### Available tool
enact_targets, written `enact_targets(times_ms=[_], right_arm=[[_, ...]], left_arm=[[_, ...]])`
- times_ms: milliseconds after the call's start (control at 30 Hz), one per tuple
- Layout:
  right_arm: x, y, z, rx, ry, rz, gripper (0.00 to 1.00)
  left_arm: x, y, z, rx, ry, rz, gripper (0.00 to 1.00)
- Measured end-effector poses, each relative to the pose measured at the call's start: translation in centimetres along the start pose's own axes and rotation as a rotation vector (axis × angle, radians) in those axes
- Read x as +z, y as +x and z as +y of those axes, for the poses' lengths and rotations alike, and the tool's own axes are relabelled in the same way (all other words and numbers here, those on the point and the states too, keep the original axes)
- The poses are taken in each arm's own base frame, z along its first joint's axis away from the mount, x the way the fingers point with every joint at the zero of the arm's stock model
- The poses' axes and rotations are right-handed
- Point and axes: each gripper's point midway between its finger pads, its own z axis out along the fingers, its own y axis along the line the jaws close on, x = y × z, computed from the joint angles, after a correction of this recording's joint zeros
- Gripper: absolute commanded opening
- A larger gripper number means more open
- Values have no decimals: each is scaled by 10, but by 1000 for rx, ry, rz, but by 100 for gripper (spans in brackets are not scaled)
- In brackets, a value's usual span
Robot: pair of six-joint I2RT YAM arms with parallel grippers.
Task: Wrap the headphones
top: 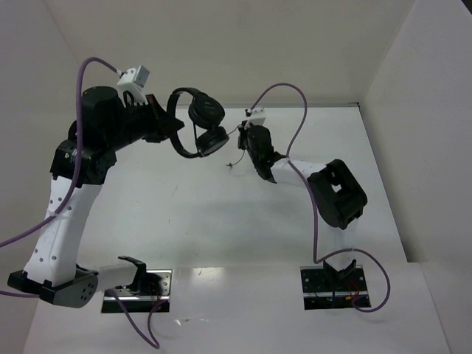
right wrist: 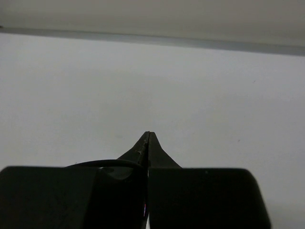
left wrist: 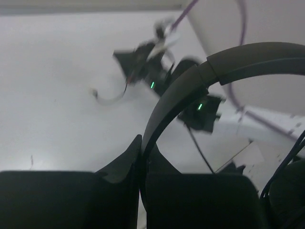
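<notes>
The black headphones (top: 203,122) hang in the air at the back of the table. My left gripper (top: 175,127) is shut on their thin headband (left wrist: 200,78), which is pinched between the fingers in the left wrist view. The two round earcups (top: 207,110) hang to its right. My right gripper (top: 245,139) sits just right of the earcups and is shut on the thin black cord (right wrist: 102,163), which loops in from the left. The cord's free end (top: 234,164) dangles below it, and also shows in the left wrist view (left wrist: 102,97).
White walls close the table at the back and on both sides (top: 413,96). Purple robot cables (top: 295,125) arc over both arms. The arm bases (top: 136,284) stand at the near edge.
</notes>
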Motion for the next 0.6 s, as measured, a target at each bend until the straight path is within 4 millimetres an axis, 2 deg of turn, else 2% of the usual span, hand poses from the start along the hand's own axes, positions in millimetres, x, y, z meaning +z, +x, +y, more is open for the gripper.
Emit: enact_targets(times_ms=[33,133,233,333,467,500,600], right_arm=[[7,-12,-9,-4,20,-19,1],[26,-54,-33,-24,75,-74,1],[41,-105,-47,-55,108,-143,1],[44,-154,-44,-77,108,-211,1],[38,-209,-29,-96,74,-283,1],[35,-222,-24,-97,62,-299,1],[30,-241,-14,-107,29,-313,1]], left_arm=[[0,8,3,9,-2,21,1],[3,50,22,35,-27,140,1],[8,98,55,47,-109,281,1],[11,139,95,67,-246,420,1],[18,170,139,116,-403,545,1],[21,174,147,130,-434,565,1],[39,188,156,221,-493,618,1]])
